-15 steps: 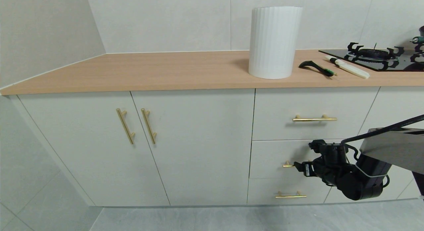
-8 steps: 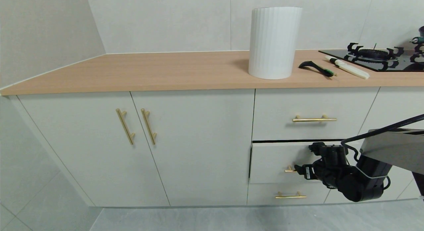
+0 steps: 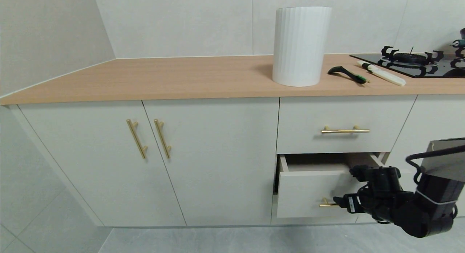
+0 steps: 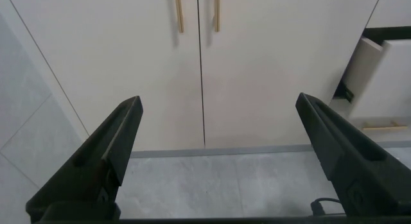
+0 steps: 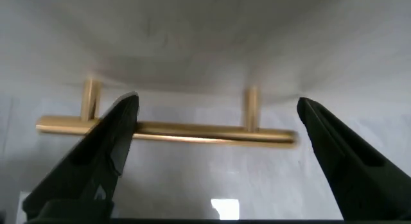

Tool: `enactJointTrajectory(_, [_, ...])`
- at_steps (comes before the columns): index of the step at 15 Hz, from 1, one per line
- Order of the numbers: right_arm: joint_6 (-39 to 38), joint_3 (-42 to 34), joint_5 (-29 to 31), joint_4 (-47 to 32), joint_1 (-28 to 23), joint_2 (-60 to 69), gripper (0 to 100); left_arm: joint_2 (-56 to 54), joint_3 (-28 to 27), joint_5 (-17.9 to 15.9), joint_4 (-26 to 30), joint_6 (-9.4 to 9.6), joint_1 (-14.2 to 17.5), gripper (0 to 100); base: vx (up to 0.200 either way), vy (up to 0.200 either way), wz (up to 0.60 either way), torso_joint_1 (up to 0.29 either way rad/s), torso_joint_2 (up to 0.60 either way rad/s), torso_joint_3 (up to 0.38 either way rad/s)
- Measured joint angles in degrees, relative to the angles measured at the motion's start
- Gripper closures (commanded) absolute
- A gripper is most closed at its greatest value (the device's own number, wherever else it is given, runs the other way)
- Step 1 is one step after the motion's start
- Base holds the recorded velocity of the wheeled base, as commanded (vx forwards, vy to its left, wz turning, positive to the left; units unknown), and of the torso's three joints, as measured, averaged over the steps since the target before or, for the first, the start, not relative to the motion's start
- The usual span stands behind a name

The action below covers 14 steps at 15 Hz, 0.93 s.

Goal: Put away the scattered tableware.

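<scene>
- We find the right claw [image 5: 218,102] released: its fingers stand wide apart, and the brass handle [image 5: 192,131] of the drawer [image 3: 308,189] crosses the gap between them.
- The drawer, second from the top, stands partly pulled out beneath the counter [image 3: 163,78].
- The left claw [image 4: 218,105] is released and holds nothing. It faces the doors [image 4: 257,70].
- The black utensil [image 3: 347,74] lies near the counter's front edge, toward its right end, just beside the canister [image 3: 299,46].
- The white utensil [image 3: 383,74] lies beside it, one end at the corner of the hob [image 3: 410,62].
</scene>
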<state>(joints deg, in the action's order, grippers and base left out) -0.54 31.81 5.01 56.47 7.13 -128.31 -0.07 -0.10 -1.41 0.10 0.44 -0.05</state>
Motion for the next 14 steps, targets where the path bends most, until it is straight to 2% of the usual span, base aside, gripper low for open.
enactJointTrajectory(3, [0.1, -3.4, -0.1, -3.0, 1.4, 11.0, 0, 0.0, 0.0, 0.0, 0.0, 0.00, 0.0, 0, 0.000, 0.000, 0.00, 0.000, 0.00, 0.000])
enactJointTrajectory(6, [0.1, 3.4, -0.4, -18.8, 3.0, 22.3, 0, 0.0, 0.0, 0.0, 0.0, 0.00, 0.0, 0, 0.000, 0.000, 0.00, 0.000, 0.00, 0.000])
enactJointTrajectory(8, [0.1, 8.9, -0.6, -22.8, 3.7, 25.7, 0, 0.0, 0.0, 0.0, 0.0, 0.00, 0.0, 0, 0.000, 0.000, 0.00, 0.000, 0.00, 0.000])
enactJointTrajectory(11, [0.0, 11.7, -0.3, -21.2, 4.0, 22.2, 0, 0.0, 0.0, 0.0, 0.0, 0.02, 0.0, 0, 0.000, 0.000, 0.00, 0.000, 0.00, 0.000])
enactJointTrajectory(14, [0.1, 12.3, 1.0, -11.4, 4.1, 13.8, 0, 0.0, 0.0, 0.0, 0.0, 0.00, 0.0, 0, 0.000, 0.000, 0.00, 0.000, 0.00, 0.000])
